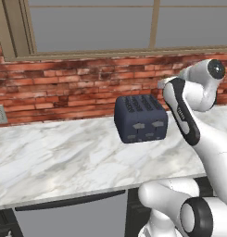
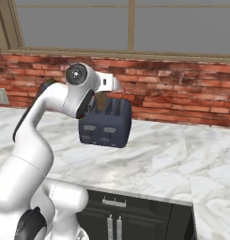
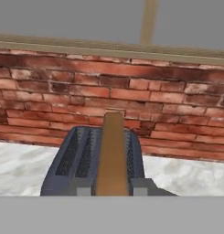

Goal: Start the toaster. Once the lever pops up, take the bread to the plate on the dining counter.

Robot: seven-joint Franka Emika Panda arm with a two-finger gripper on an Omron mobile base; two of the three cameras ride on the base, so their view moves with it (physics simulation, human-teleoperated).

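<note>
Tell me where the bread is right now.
The bread is pinched edge-on in the shut gripper, just above the toaster slots in the hand view, with the brick wall behind; in the right base view it hangs over the toaster's top.

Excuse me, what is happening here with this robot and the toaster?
The white robot arm has its claw shut on the bread, a tan slice held upright just above the dark toaster. The toaster stands on the marbled counter in front of a brick wall. The slice looks lifted out of the slots, not yet carried away.
</note>
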